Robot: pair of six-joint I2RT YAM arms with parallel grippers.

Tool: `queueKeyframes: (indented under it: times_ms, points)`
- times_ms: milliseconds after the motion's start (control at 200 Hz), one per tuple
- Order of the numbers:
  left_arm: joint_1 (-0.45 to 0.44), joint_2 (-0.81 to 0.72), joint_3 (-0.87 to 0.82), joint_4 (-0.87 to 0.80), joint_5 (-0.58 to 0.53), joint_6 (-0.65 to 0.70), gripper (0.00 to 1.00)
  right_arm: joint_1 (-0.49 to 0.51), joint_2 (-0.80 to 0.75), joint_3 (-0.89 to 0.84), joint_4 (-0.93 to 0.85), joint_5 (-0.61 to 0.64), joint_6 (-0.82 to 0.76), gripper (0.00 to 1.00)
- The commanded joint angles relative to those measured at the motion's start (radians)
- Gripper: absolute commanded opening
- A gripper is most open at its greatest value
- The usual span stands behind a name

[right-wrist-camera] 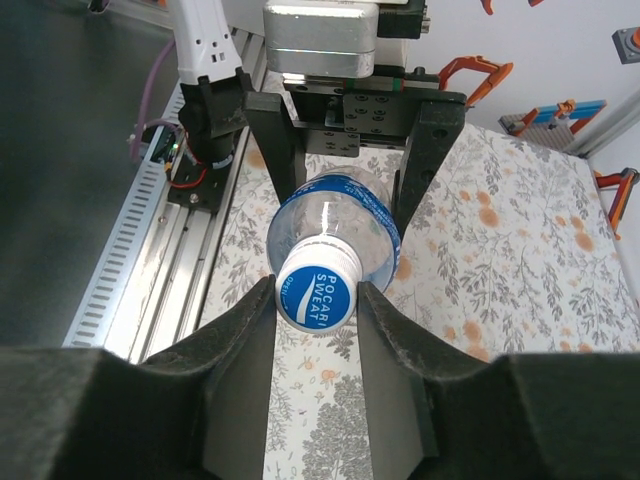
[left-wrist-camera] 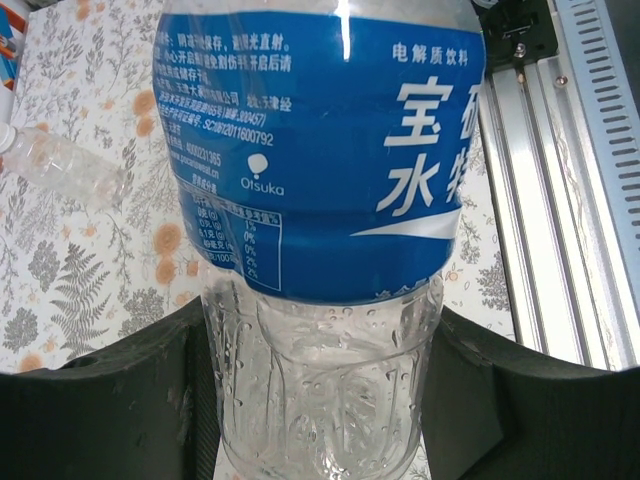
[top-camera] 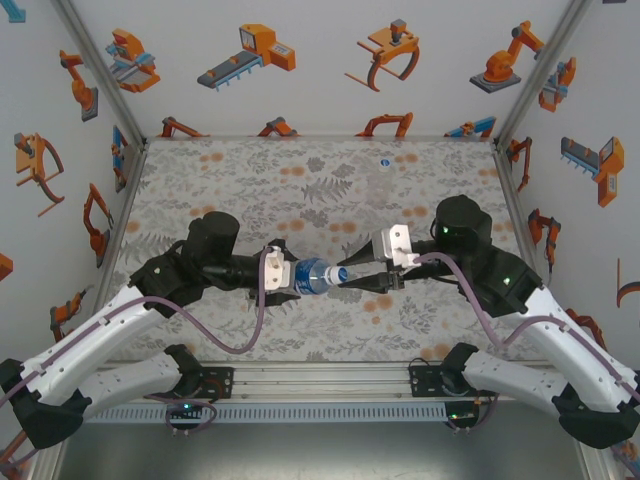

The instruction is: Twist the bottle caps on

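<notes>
Your left end effector (top-camera: pixel 290 278) clenched on blue-label bottle (top-camera: pixel 312 275), which lies sideways in air above surface (top-camera: pixel 300 190). Your right end effector (right-wrist-camera: pixel 318 305) grasping cap (right-wrist-camera: pixel 318 288) at bottle's mouth. Set wrist axis in line with bottle's neck. Turn without side push, else threads likely cross.

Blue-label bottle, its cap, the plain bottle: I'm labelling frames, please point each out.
blue-label bottle (left-wrist-camera: pixel 320 150), left wrist view, on the blue label.
cap (right-wrist-camera: pixel 318 297), right wrist view, on its printed top.
plain bottle (left-wrist-camera: pixel 60 165), left wrist view, on its clear body.
</notes>
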Motion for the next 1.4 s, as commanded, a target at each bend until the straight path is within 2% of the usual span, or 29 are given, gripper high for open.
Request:
queueKeyframes:
  times_ms: [0,155,305,396,441,556,626,721,831,971,1142,1282,1392]
  points:
    - [-0.008,0.004,-0.002,0.002,0.026,-0.01,0.0,0.007,0.002,-0.01,0.047,0.006,0.043,0.29]
    - [-0.008,0.011,-0.006,0.037,0.009,-0.014,0.0,0.01,-0.012,-0.068,0.114,0.14,0.319,0.15]
    - [-0.009,0.012,-0.056,0.174,-0.025,-0.063,0.0,0.013,-0.052,-0.162,0.178,0.402,0.725,0.0]
    - [-0.008,0.027,-0.057,0.2,-0.059,-0.076,0.0,0.013,-0.06,-0.16,0.094,0.601,0.978,0.0]
    - [-0.008,0.036,-0.06,0.216,-0.073,-0.08,0.0,0.012,-0.055,-0.156,0.049,0.657,1.108,0.0]
    - [-0.008,0.063,-0.052,0.232,-0.076,-0.071,0.0,0.012,-0.021,-0.154,-0.029,0.705,1.409,0.0]
    - [-0.008,0.074,-0.045,0.231,-0.075,-0.065,0.0,0.012,0.002,-0.151,-0.072,0.725,1.595,0.05]
    - [-0.009,0.085,-0.037,0.229,-0.075,-0.054,0.0,0.013,0.011,-0.189,0.017,0.72,1.751,0.07]
    - [-0.01,0.088,-0.039,0.235,-0.074,-0.052,0.0,0.013,0.026,-0.168,0.022,0.72,1.743,0.12]
    - [-0.009,0.082,-0.039,0.226,-0.076,-0.055,0.0,0.011,0.013,-0.152,0.012,0.75,1.713,0.34]
    - [-0.009,0.076,-0.041,0.205,-0.08,-0.053,0.0,0.008,0.006,-0.069,-0.059,0.773,1.525,0.51]
    - [-0.009,0.058,-0.051,0.201,-0.078,-0.056,0.0,0.002,0.007,0.015,-0.097,0.778,1.336,0.59]
    - [-0.009,0.044,-0.055,0.189,-0.078,-0.059,0.0,0.002,0.014,0.079,-0.104,0.768,1.148,0.59]
